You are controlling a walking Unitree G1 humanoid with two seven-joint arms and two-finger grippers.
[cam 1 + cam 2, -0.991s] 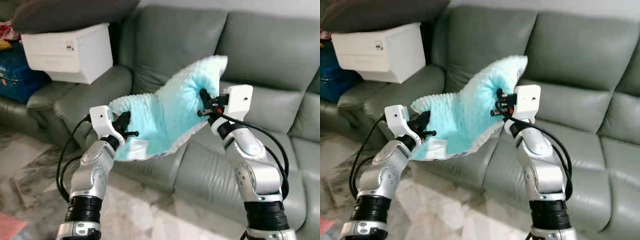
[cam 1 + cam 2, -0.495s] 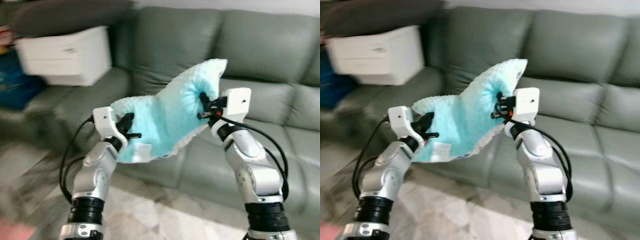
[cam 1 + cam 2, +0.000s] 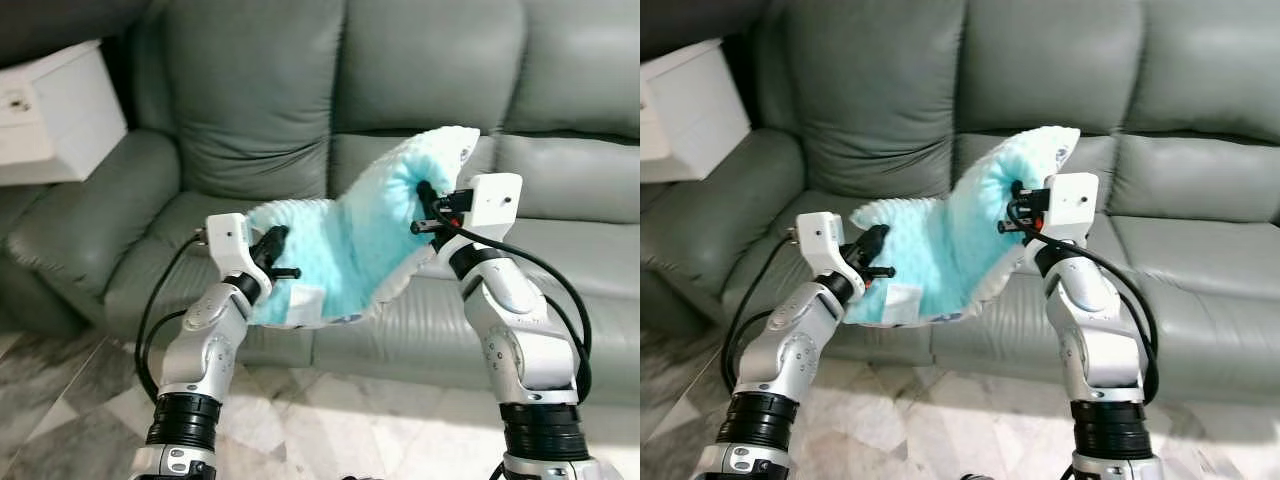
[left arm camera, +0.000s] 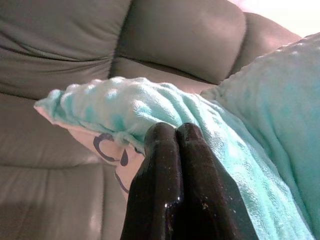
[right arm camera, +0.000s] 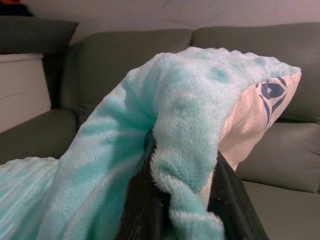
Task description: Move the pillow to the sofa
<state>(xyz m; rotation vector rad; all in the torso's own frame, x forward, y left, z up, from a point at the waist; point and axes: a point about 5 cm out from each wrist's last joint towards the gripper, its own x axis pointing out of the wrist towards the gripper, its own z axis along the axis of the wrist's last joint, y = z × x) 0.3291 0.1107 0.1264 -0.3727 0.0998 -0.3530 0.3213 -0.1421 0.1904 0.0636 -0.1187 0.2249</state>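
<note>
1. Pillow [image 3: 350,250]: soft, aqua, dimpled plush on the upper face; the underside is pale cream with a dark blue print. It hangs slack in the air between the two grippers, sagging in the middle, in front of and above the sofa seat, with its right corner raised to a peak.
2. Left gripper [image 3: 268,252]: black glossy fingers [image 4: 170,175] pressed together, clamped on the pillow's lower left edge; the tips lie uncovered over the plush.
3. Right gripper [image 3: 425,205]: fingers [image 5: 145,200] buried in the plush at the raised corner, pinching a thick fold of the pillow between them.
4. Arms: silver, jointed, with black cables and white wrist housings.
5. Sofa [image 3: 420,80]: grey-green leather, smooth with a slight sheen, deep seams between padded back cushions and seat sections, rounded armrest at the left.
6. Box [image 3: 45,115]: white, hard-sided, resting at the left beside the armrest.
7. Floor [image 3: 330,430]: polished marble-look tile, grey-veined, light.
</note>
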